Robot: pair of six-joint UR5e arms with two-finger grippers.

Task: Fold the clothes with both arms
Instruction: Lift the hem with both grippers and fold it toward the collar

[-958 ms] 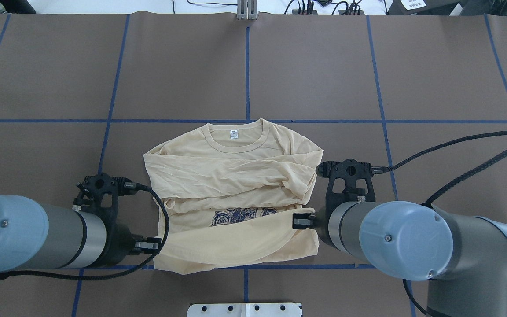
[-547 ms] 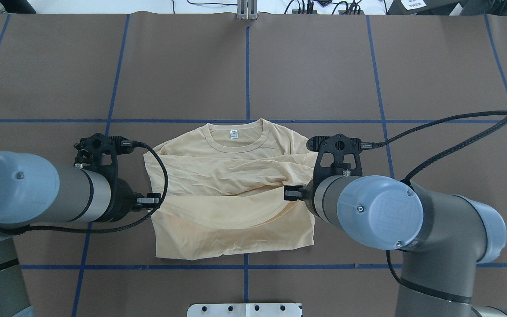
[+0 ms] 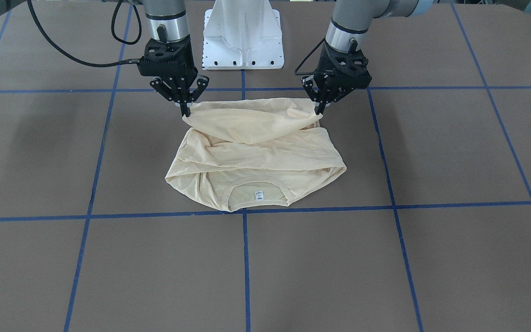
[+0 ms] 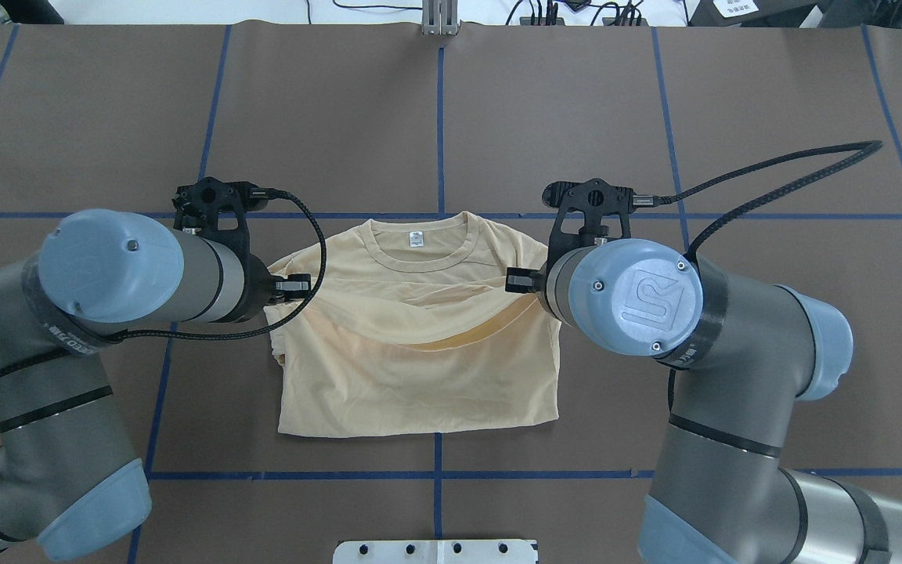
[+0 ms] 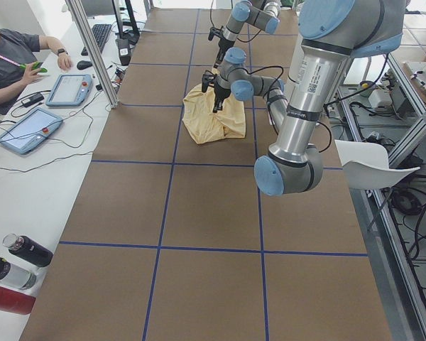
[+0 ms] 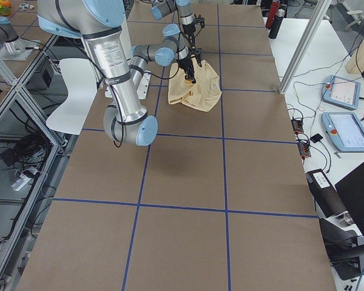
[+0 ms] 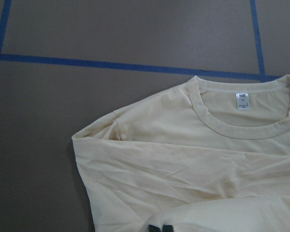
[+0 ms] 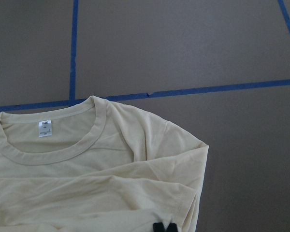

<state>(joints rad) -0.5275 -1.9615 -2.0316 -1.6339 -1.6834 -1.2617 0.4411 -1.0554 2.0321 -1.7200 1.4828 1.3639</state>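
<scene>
The T-shirt point(image 4: 418, 376) lies at the centre of the worktop point(image 4: 576, 117), with its collar point(image 4: 418, 254) away from the robot. The left gripper point(image 3: 319, 110) and right gripper point(image 3: 185, 109) each hold their fingers point(image 3: 184, 104) pinched on a hem point(image 4: 420, 342) corner. This raises the hem evenly, ready for a square fold toward the collar.

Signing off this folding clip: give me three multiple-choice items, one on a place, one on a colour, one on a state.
1. The T-shirt's neck label lies: A) at the end far from the robot; B) at the end nearest the robot; C) hidden under a fold.
2. The taped grid lines are: A) red; B) blue; C) white.
3. The left gripper and right gripper are: A) both open; B) one open; C) both shut on the T-shirt.
1 A, it shows uncovered, away from the robot; 2 B, blue tape throughout; 3 C, each pinches a lifted corner.
</scene>
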